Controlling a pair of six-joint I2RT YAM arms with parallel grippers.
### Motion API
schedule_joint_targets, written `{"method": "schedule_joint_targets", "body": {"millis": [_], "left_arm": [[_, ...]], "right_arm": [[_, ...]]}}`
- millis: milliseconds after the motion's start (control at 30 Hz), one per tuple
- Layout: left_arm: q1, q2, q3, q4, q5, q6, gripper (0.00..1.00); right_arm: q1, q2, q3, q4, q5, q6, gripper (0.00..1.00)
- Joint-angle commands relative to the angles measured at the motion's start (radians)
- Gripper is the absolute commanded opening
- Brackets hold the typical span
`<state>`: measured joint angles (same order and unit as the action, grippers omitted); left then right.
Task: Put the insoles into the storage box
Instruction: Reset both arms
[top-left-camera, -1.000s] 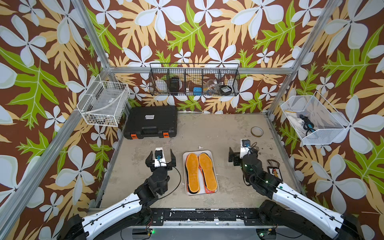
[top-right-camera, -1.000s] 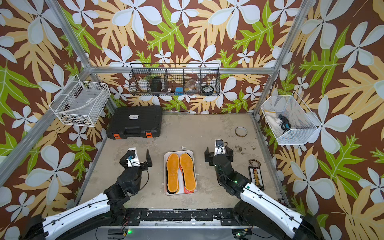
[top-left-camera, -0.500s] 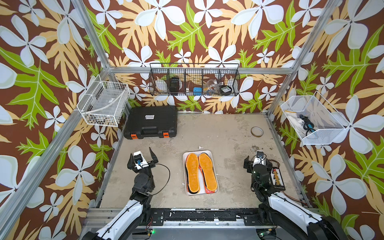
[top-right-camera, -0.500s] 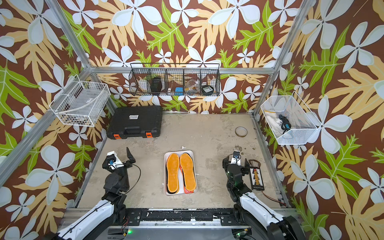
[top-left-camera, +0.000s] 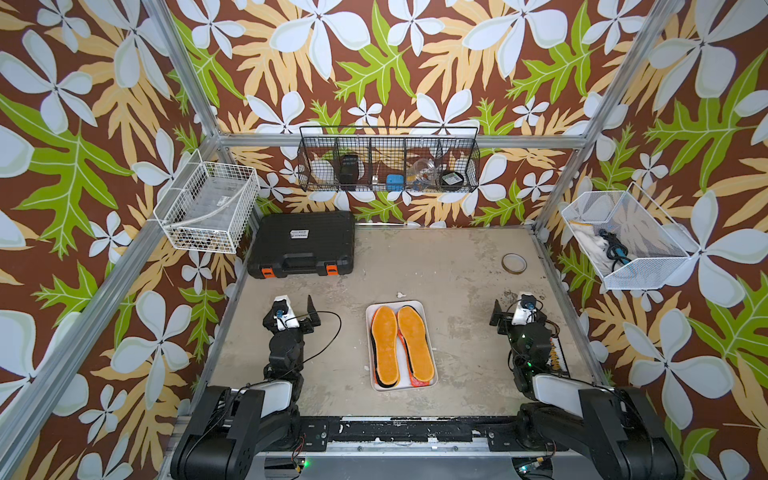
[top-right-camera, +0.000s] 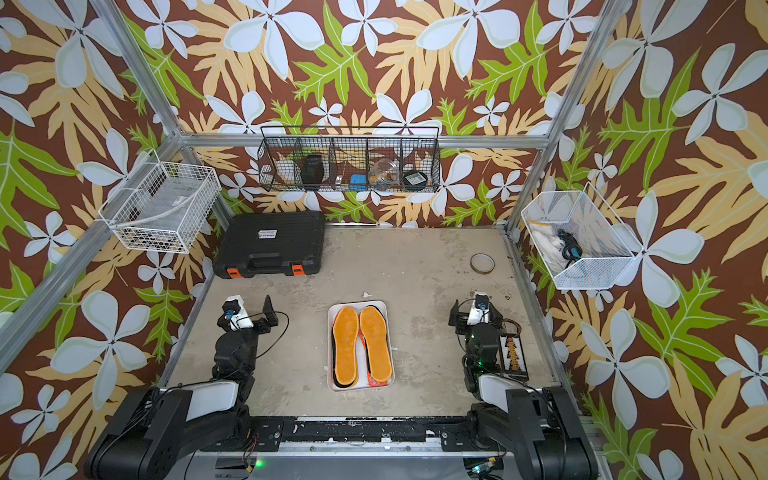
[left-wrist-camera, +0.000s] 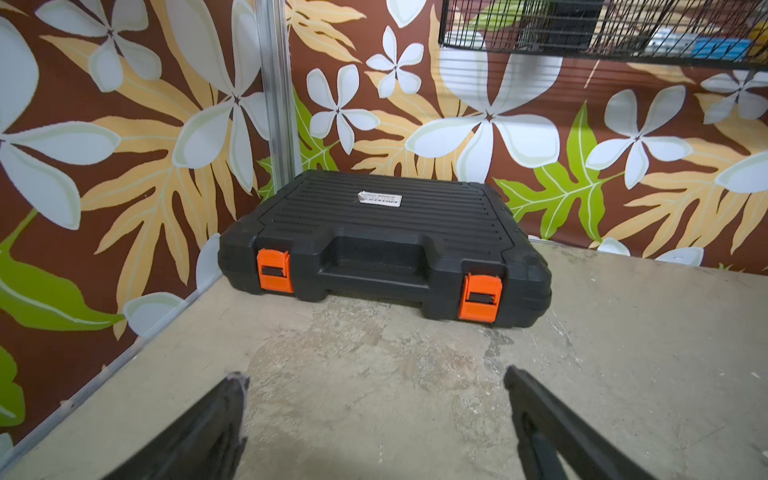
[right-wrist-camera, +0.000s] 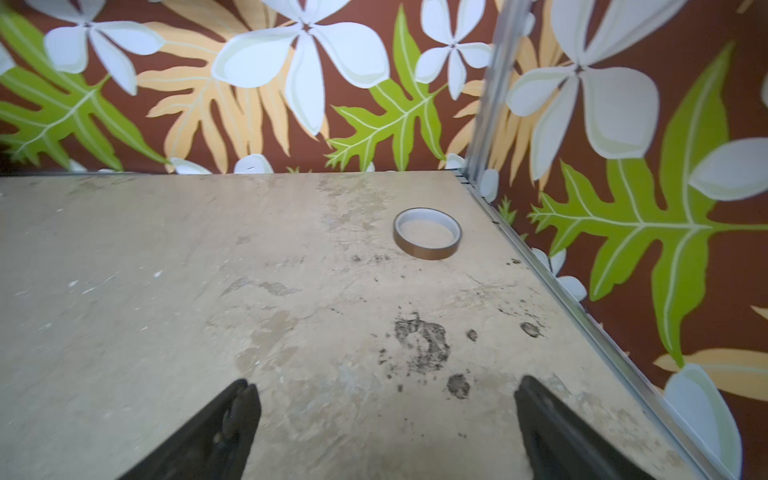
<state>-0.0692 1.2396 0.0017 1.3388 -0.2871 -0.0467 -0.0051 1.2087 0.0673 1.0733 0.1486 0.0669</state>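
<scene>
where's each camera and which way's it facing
Top views: high behind the robot, looking down at the table; left arm and right arm flank the storage box of insoles.
Left wrist: low, facing the black case; open left gripper shows.
Right wrist: low, facing the tape roll; open right gripper shows.
Shared: black case, tape roll also overhead.

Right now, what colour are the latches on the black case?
Orange. The latches show best in the left wrist view.

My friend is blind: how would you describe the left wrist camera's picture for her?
A closed black case with two orange latches lies on a worn beige table in a corner of flowered walls. The left gripper stands open and empty short of it.
</scene>
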Motion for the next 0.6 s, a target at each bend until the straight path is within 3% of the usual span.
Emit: {"method": "schedule_joint_targets", "body": {"millis": [0, 100, 167, 200, 300, 333, 400, 433, 567], "left_arm": [[0.044, 0.099, -0.069, 0.268, -0.012, -0.062, 1.0], [0.062, 0.198, -0.095, 0.414, 0.072, -0.05, 1.0], [0.062, 0.236, -0.074, 0.414, 0.136, -0.028, 1.0], [0.062, 0.239, -0.048, 0.374, 0.162, -0.017, 1.0], [0.063, 0.18, 0.078, 0.04, 0.191, -0.007, 1.0], [0.066, 0.213, 0.114, 0.026, 0.183, -0.018, 1.0], [0.086, 0.216, 0.178, -0.106, 0.2, -0.037, 1.0], [0.087, 0.219, 0.185, -0.103, 0.199, -0.036, 1.0], [0.087, 0.222, 0.18, -0.088, 0.201, -0.038, 1.0]], "right_arm": [[-0.026, 0.027, -0.025, 0.213, -0.135, 0.028, 1.0], [-0.027, 0.078, -0.061, 0.327, -0.17, 0.008, 1.0], [-0.026, 0.117, -0.042, 0.326, -0.171, 0.007, 0.99], [-0.027, 0.14, -0.033, 0.333, -0.186, 0.002, 0.99], [-0.028, 0.252, -0.006, 0.389, -0.221, -0.005, 1.0], [-0.036, 0.295, 0.011, 0.421, -0.236, 0.001, 1.0], [-0.051, 0.287, 0.084, 0.273, -0.262, 0.007, 1.0], [-0.043, 0.261, 0.121, 0.157, -0.245, -0.006, 0.99], [-0.004, 0.269, 0.127, 0.156, -0.177, -0.029, 0.99]]}}
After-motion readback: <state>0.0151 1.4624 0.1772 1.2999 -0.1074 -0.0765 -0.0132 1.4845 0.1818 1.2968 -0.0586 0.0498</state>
